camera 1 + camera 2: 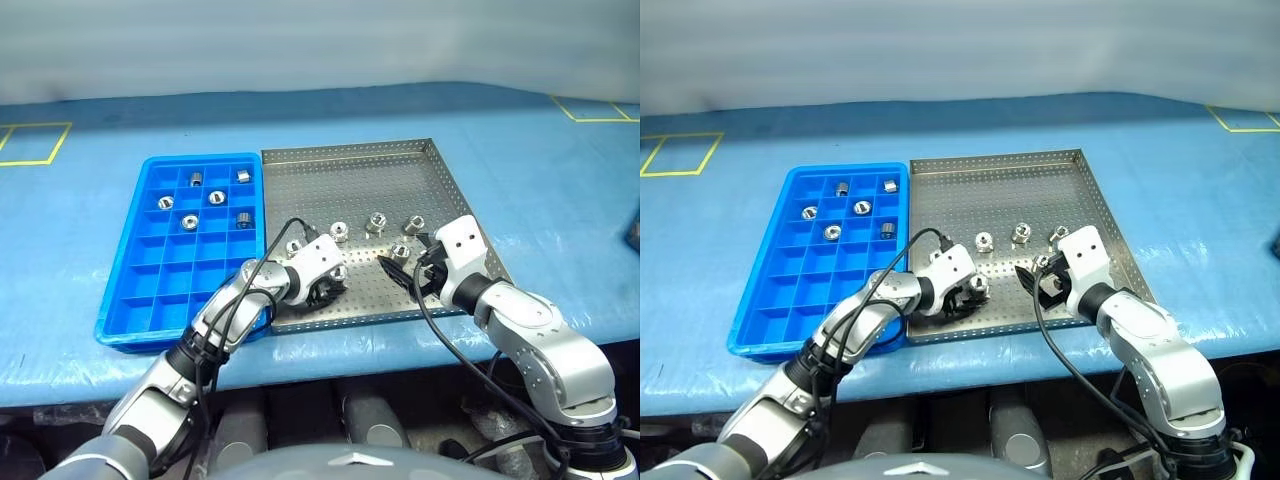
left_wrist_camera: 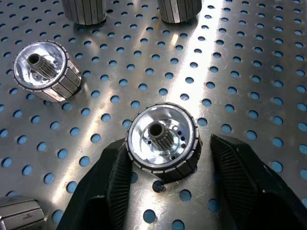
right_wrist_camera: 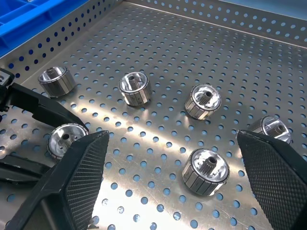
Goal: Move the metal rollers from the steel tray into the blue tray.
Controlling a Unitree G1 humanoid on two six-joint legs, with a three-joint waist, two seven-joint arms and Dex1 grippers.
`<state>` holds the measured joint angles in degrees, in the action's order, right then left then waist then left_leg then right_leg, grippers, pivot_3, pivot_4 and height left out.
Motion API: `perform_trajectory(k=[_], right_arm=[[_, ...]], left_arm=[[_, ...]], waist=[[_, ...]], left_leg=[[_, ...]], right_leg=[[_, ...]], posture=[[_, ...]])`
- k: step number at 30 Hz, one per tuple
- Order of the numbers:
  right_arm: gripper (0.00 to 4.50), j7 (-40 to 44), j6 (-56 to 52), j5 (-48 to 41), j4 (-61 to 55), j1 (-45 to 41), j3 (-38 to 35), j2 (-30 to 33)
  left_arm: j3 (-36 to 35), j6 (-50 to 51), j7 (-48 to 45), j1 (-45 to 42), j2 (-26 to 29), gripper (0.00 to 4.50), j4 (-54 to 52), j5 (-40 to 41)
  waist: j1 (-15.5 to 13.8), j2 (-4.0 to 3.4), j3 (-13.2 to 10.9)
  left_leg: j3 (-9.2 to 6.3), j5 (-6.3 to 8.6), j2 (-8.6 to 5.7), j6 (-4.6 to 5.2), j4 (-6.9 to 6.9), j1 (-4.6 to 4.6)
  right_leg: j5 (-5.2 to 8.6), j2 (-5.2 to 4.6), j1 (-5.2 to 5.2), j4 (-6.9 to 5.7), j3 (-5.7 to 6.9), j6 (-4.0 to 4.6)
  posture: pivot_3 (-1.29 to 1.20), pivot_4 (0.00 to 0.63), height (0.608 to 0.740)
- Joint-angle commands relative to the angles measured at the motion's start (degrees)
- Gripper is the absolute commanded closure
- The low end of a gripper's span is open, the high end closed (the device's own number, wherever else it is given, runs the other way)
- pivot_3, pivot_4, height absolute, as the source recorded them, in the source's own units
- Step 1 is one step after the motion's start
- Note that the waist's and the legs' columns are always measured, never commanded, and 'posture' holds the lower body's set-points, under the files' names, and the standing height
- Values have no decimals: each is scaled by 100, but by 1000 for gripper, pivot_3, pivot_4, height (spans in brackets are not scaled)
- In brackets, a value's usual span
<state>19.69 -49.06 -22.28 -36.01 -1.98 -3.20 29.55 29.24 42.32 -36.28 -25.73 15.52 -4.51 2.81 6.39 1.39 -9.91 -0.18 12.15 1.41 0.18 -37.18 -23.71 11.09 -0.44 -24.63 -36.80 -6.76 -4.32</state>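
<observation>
Between the two black fingers of the left gripper [image 2: 165, 191] stands one metal roller [image 2: 161, 140], upright on the steel tray [image 1: 360, 190], bore facing up. One finger [image 2: 112, 182] touches its ribbed side; the other finger [image 2: 237, 167] stands a little apart from it, so the jaws bracket the roller without yet pinching it on both sides. This spot lies near the tray's front edge, at its left part.

Just beyond that gripper, more metal rollers [image 3: 135, 88] rest on the perforated sheet: one tilted off to the side, two further ahead, and another at the near corner by the finger's base.

Right of the left gripper, the right gripper [image 3: 170, 177] hovers over the tray's front right part with its fingers spread wide and nothing between them. A roller [image 3: 206, 171] sits just ahead of it, between the fingertips' lines, and three others lie further on in a loose row.

Left of both grippers, touching the steel tray's side, lies the blue tray [image 1: 150, 300]. Six rollers [image 1: 216, 198] sit in single compartments in its far rows; the near rows hold none.

Both trays rest on a blue table [image 1: 560, 200].
</observation>
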Motion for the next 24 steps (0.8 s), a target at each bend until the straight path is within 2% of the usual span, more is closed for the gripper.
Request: perform_trajectory(k=[1, 5, 8, 10, 18, 24], right_arm=[[0, 31, 32, 4, -153, -71, -13, 30], [0, 53, 32, 40, -101, -128, 85, 33], [0, 62, 31, 54, -80, -162, 130, 15], [0, 72, 34, 58, -64, -170, 149, 13], [0, 213, 14, 26, 49, -178, 348, 37], [0, 1051, 278, -432, -73, -165, 346, 207]], left_arm=[[-79, -19, 12, 29, -57, 1526, -105, 22], [-108, -7, 30, 53, -70, 1526, -118, 26], [-173, 4, 49, 74, -96, 2102, -112, 49], [-180, 5, 42, 76, -90, 2695, -118, 37], [-429, 80, 124, 152, -126, 2732, -485, 148], [-1350, 645, 434, 403, -214, 2732, -1938, 692]], waist=[[2, 0, 0], [0, 0, 0], [9, 0, 0], [1, 0, 0], [1, 0, 0], [-68, 1, -1]], left_leg=[[0, 0, 0, 0, 0, 0], [0, 0, 0, 0, 0, 2], [0, 0, 0, 0, 0, 1], [-1, 0, 0, 0, 0, 1], [0, 0, 0, 0, 0, 1], [-2, 0, 1, 0, 1, -3]], right_leg=[[0, 0, 0, 0, 0, 0], [0, 1, 0, -2, 0, 0], [0, 0, 0, -1, -1, 0], [0, 1, 0, -1, 0, 0], [0, 1, 0, -2, 0, 0], [0, 0, -1, 0, 1, 0]], posture=[[-88, 150, 740], [-83, 150, 740], [-79, 150, 740], [-79, 150, 740], [-56, 150, 740], [35, 150, 740]])
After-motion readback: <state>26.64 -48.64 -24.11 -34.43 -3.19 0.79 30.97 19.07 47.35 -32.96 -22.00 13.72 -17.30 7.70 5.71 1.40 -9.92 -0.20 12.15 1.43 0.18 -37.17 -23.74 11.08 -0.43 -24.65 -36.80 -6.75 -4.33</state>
